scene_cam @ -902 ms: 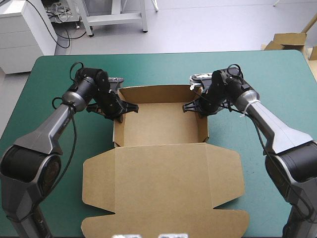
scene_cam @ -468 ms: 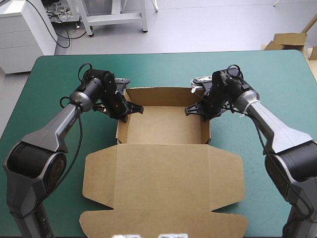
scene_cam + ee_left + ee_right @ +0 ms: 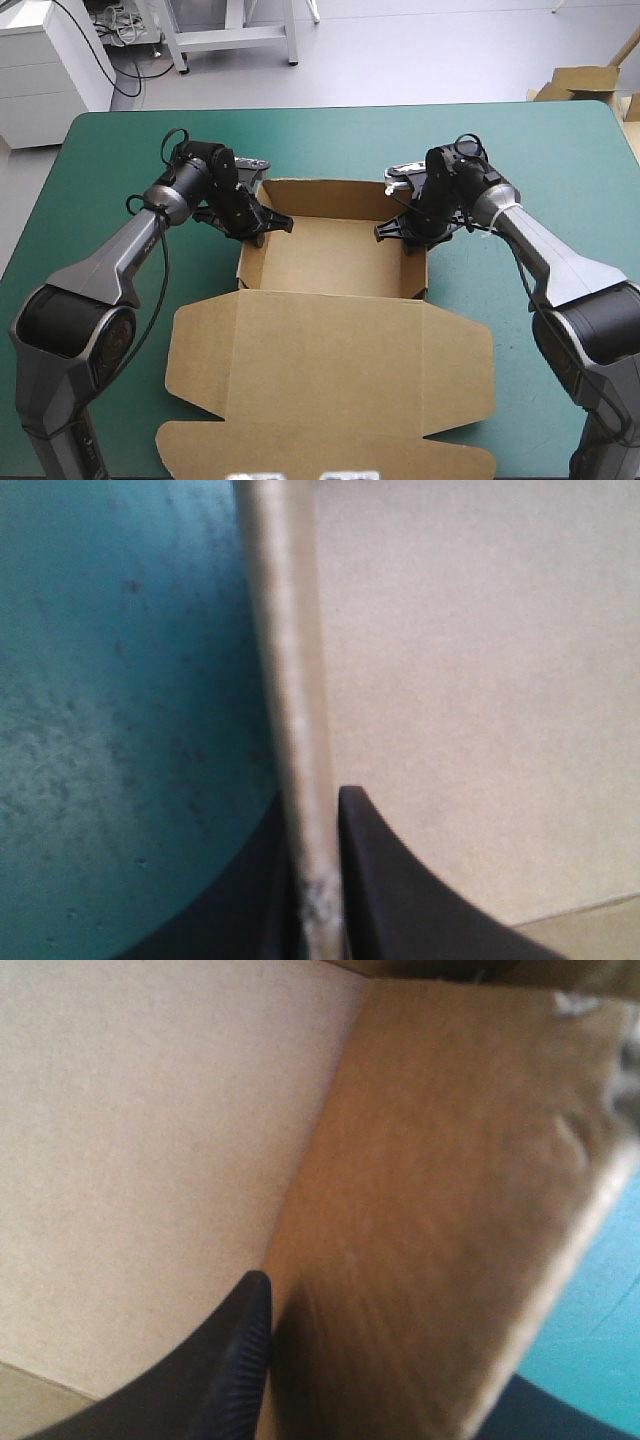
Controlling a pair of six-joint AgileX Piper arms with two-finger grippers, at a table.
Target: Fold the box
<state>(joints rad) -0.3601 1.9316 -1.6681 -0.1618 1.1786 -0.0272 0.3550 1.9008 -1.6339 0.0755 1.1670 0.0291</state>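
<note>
Box (image 3: 330,255): matte brown board, standing as an open tray mid-tabletop (image 3: 120,140) on the teal-green cover. Its thin walls are upright and the corners square. Lid (image 3: 330,380) lies flat toward the near edge, with rounded side flaps and notched front tabs.

Left claw (image 3: 262,225) is clamped on the left wall (image 3: 290,680) near the far corner. The pale raw cut edge runs between the black fingers (image 3: 400,900), one inside the tray, one outside over the cover.

Right claw (image 3: 408,235) is part open astride the right wall (image 3: 430,1210). Its ribbed black finger (image 3: 225,1370) lies against the inner face. The tray floor is smooth and paler.
</note>
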